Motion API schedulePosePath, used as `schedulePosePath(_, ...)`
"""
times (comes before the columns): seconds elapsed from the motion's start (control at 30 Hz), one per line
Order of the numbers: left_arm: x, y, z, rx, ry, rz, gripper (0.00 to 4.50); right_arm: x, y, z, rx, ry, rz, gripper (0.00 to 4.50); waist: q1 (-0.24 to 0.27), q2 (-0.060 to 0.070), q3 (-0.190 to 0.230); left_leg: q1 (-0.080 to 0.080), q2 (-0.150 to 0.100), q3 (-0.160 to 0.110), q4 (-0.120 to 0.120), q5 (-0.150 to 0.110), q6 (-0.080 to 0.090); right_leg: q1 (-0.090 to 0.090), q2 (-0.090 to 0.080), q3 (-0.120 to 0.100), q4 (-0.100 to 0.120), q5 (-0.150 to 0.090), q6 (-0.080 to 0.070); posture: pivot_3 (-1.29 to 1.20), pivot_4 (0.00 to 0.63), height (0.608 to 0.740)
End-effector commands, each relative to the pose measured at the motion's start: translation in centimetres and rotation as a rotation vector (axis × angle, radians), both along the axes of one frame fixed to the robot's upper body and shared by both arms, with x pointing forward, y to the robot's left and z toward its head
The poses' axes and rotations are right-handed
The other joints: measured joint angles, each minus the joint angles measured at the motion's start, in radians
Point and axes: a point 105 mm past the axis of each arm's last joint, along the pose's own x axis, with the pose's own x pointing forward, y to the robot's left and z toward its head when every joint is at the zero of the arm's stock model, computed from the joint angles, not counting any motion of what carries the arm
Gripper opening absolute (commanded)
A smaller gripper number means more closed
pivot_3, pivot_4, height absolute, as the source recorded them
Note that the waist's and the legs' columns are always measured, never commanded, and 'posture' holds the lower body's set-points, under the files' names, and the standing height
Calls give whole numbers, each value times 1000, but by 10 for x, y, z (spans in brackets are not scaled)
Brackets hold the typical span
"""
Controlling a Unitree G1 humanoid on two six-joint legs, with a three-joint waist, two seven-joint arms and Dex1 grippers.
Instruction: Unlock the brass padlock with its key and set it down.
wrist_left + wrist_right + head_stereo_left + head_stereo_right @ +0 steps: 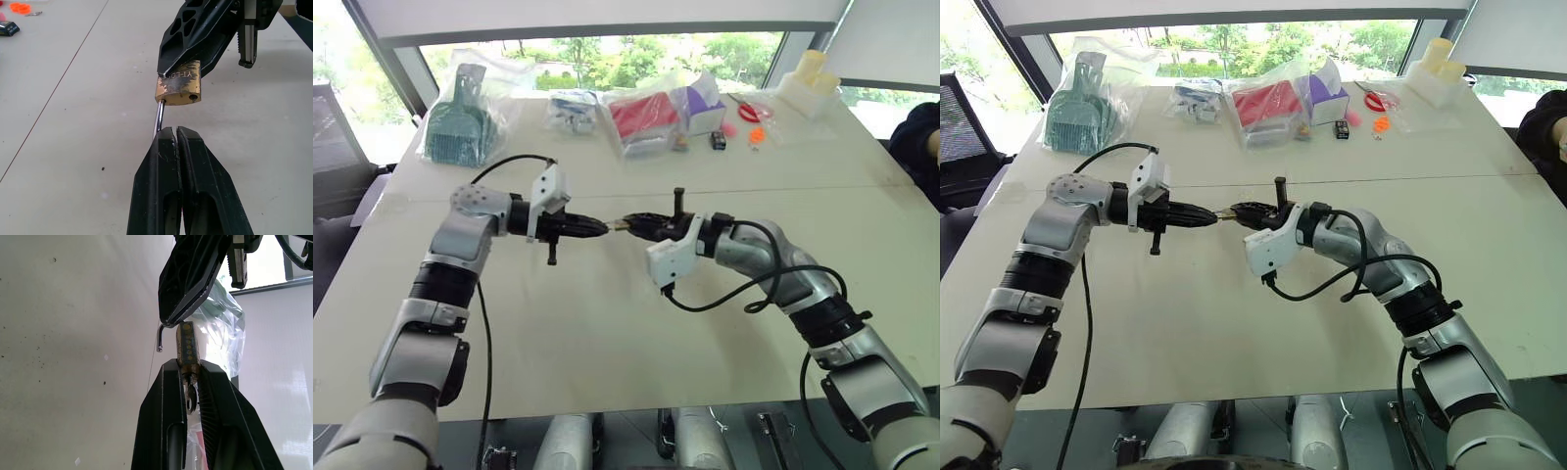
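Note:
Above the middle of the table, the brass padlock (179, 88) hangs in the air between my two grippers. My right gripper (188, 364) is shut on its brass body, and the key (190, 399) sticks out of the padlock's base between the right fingers. My left gripper (176, 129) is shut on nothing, beside the silvery shackle (157, 117). One shackle leg sits in the body; the hooked free end (159, 340) is out of it, and the second hole is empty. In the head views the fingertips of the left gripper (603, 227) and the right gripper (628, 223) nearly meet.
Along the far table edge lie a bagged teal dustpan (460, 117), a bagged red item (641, 116), a purple box (705, 103), a small dark box (719, 140), red scissors (754, 111) and a white container (808, 88). A person's sleeve (920, 147) shows at the right edge.

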Motion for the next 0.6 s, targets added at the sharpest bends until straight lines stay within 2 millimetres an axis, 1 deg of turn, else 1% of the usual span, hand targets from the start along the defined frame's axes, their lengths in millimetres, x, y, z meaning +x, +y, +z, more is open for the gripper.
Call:
schedulePosePath(0.03, 4, -1, 15, -10, -69, 9, 62, -8, 8, 23, 55, -61, 50, 0, 0, 0, 0, 0, 0, 0, 0, 0, 0, 0, 0, 0, 0, 0, 0, 0, 150, 740)
schedulePosePath(0.13, 7, -1, 18, -24, -80, 24, 62, -8, 8, 23, 58, -59, 49, 0, 0, 0, 0, 0, 0, 0, 0, 0, 0, 0, 0, 0, 0, 0, 0, 0, 150, 740)
schedulePosePath(0.43, 6, 3, 11, -13, -73, 41, 62, -9, 7, 22, 70, -45, 43, 0, 0, 0, 0, 0, 0, 0, 0, 0, 0, 0, 0, 0, 0, 0, 0, 0, 150, 740)
schedulePosePath(0.6, 6, 5, 9, -14, -71, 51, 62, -7, 3, 19, 65, -33, 28, 0, 0, 0, 0, 0, 0, 0, 0, 0, 0, 0, 0, 0, 0, 0, 0, 0, 150, 740)
